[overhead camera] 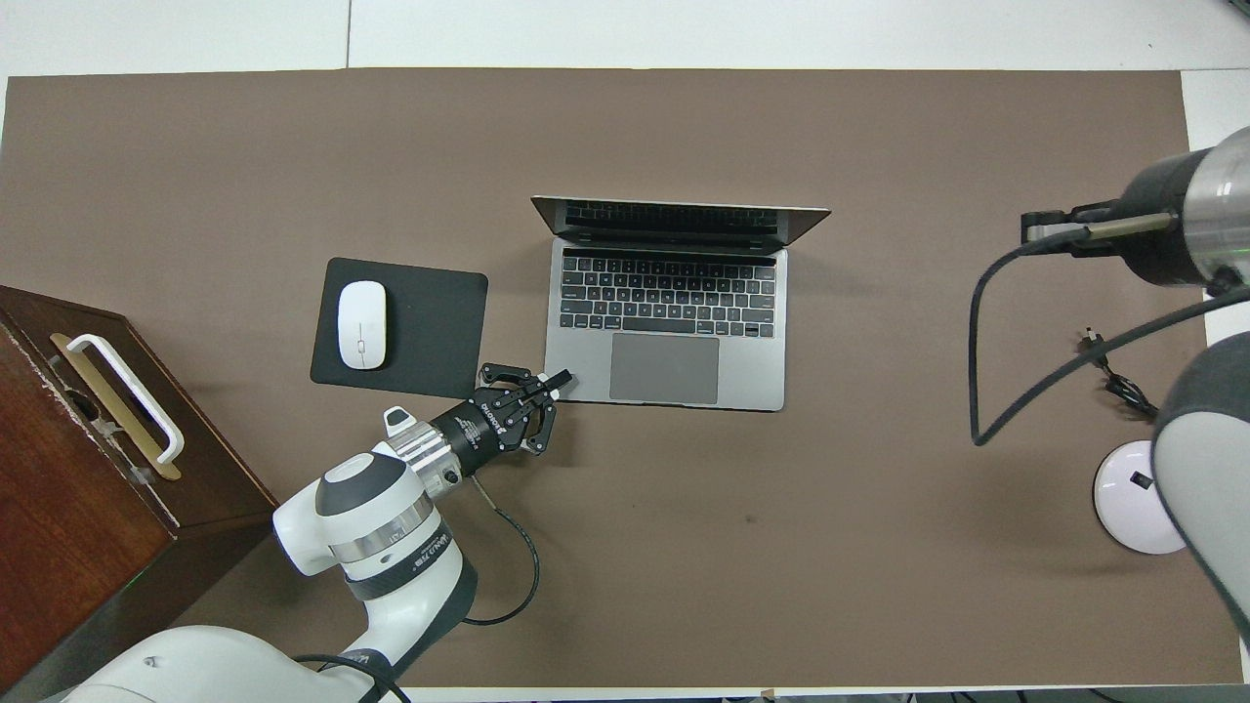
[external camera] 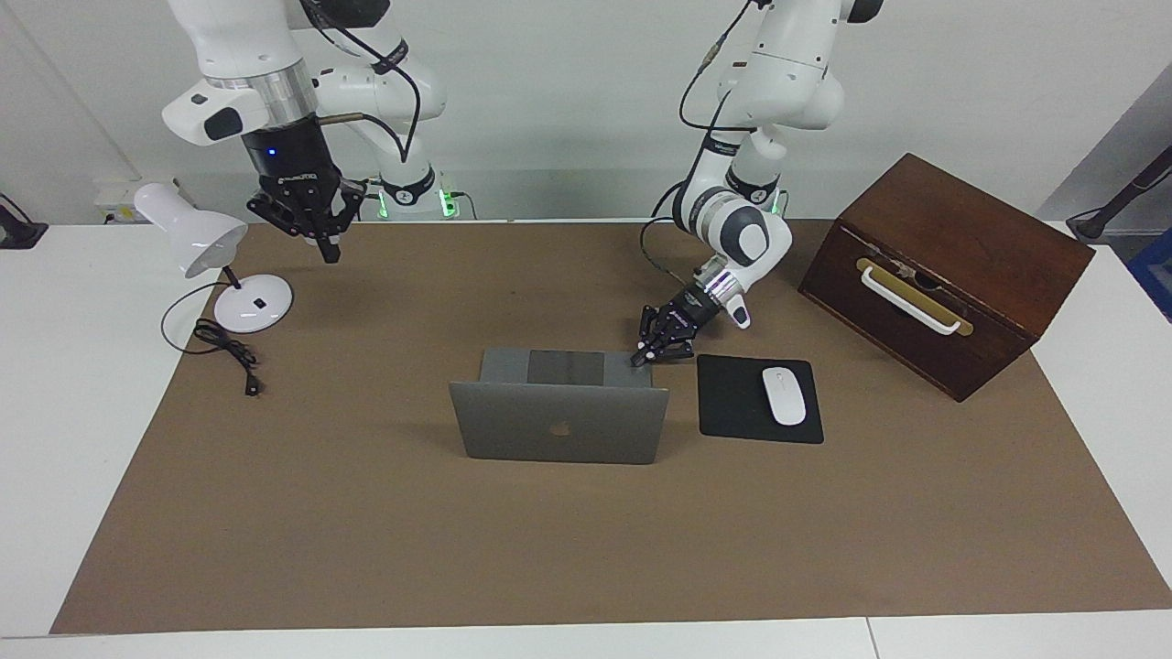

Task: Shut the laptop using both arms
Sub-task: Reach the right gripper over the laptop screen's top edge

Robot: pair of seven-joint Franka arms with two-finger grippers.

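The silver-grey laptop (external camera: pixel 558 426) stands open in the middle of the brown mat, its lid nearly upright, the apple logo facing away from the robots; its dark keyboard shows in the overhead view (overhead camera: pixel 669 298). My left gripper (external camera: pixel 639 358) is shut, and its tip rests at the laptop base's corner nearest the robots, on the side toward the mouse pad; it also shows in the overhead view (overhead camera: pixel 562 377). My right gripper (external camera: pixel 326 249) hangs in the air over the mat beside the lamp, well away from the laptop.
A black mouse pad (external camera: pixel 732 403) with a white mouse (external camera: pixel 784 395) lies beside the laptop toward the left arm's end. A dark wooden box (external camera: pixel 943 265) stands past it. A white desk lamp (external camera: pixel 192 240) and its cable (external camera: pixel 224 348) are at the right arm's end.
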